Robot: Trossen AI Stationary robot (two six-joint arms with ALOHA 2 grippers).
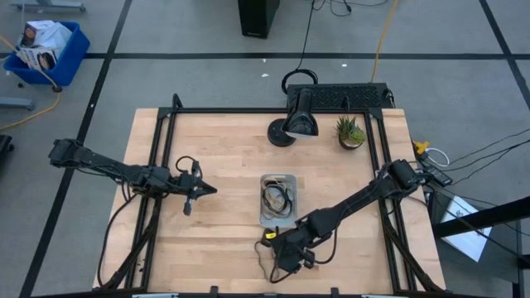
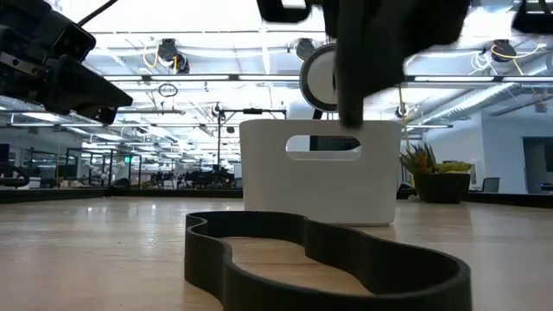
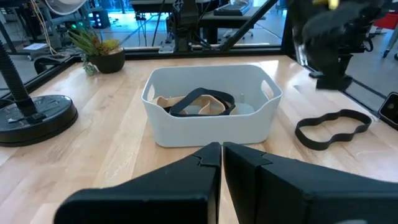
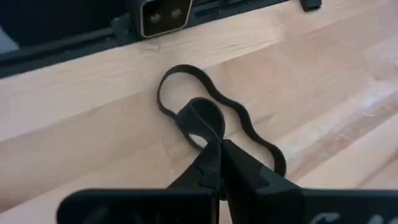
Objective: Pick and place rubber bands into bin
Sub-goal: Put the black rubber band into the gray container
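A black rubber band point(image 4: 239, 115) lies flat on the wooden table near its front edge, in front of the bin; it also shows in the low view point(image 2: 389, 268) and the left wrist view point(image 3: 301, 132). The pale bin point(image 1: 279, 178) stands at the table's middle with black and tan bands point(image 3: 199, 102) inside. My right gripper point(image 4: 217, 149) is shut and hangs just above the loose band; the low view shows its fingers point(image 2: 350, 112) clear of the table. My left gripper point(image 1: 199, 192) is shut and empty, left of the bin.
A lamp on a round black base point(image 1: 281, 132) and a small potted plant point(image 1: 350, 132) stand at the table's far side behind the bin. Black frame rails point(image 1: 157, 182) run along the table's left and right sides. Bare wood lies between the left gripper and the bin.
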